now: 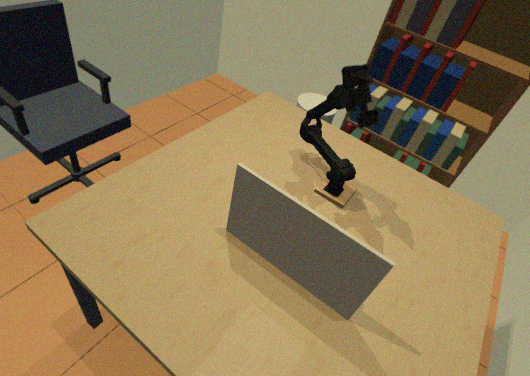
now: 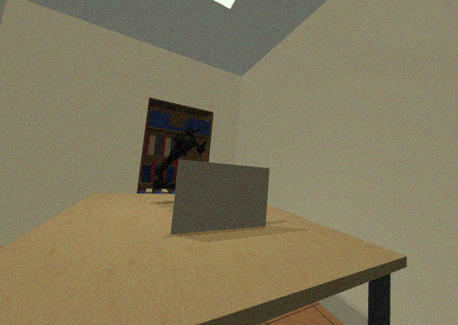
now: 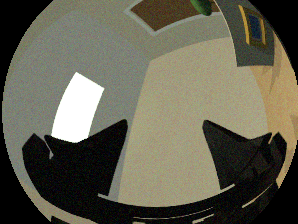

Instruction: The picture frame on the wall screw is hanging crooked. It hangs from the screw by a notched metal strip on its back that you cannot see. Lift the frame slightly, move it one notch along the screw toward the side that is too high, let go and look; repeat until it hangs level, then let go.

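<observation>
The picture frame (image 3: 245,25), gold-edged around a blue picture, hangs on the grey panel (image 1: 300,243) (image 2: 220,197) (image 3: 254,57) near the top right of the wrist view. It looks small and distorted there, so its tilt is hard to judge. The top and exterior views see only the panel's plain back, which hides the frame. The screw cannot be made out, and the notched strip is hidden. My gripper (image 3: 167,124) is open, with nothing between its fingers. It is raised above the table, on the frame's side of the panel, well away from the frame.
The panel stands upright on the wooden table (image 1: 125,218) (image 2: 108,258), in front of the arm's base (image 1: 334,188). A bookshelf (image 1: 480,53) (image 2: 194,156) stands behind the arm. An office chair (image 1: 75,110) and a pale round item (image 1: 315,101) are beyond the table's edges.
</observation>
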You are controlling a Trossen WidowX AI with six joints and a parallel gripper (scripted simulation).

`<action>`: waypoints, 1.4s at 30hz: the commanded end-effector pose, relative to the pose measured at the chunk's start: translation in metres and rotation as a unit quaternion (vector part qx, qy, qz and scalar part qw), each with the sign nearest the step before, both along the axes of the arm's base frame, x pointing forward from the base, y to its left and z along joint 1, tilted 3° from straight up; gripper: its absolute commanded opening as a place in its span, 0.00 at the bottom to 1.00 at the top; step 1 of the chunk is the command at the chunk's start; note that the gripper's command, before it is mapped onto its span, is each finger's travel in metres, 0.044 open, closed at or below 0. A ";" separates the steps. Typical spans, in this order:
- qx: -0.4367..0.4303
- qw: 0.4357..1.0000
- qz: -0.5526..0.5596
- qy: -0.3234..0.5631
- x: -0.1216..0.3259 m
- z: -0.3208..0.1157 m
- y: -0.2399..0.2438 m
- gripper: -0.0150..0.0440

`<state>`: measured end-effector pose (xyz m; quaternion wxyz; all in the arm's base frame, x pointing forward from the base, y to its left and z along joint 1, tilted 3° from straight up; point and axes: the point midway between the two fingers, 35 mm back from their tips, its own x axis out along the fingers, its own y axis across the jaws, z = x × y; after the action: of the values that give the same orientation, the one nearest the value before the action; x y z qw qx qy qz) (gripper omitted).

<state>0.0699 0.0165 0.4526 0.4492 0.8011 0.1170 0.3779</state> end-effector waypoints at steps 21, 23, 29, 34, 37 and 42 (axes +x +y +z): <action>-0.204 0.900 -0.331 0.196 0.104 -0.219 0.047 0.69; -0.204 0.900 -0.331 0.196 0.104 -0.219 0.047 0.69; -0.204 0.900 -0.331 0.196 0.104 -0.219 0.047 0.69; -0.204 0.900 -0.331 0.196 0.104 -0.219 0.047 0.69; -0.204 0.900 -0.331 0.196 0.104 -0.219 0.047 0.69; -0.204 0.900 -0.331 0.196 0.104 -0.219 0.047 0.69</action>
<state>0.1734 0.0641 0.2338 0.6687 0.7434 0.0068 0.0122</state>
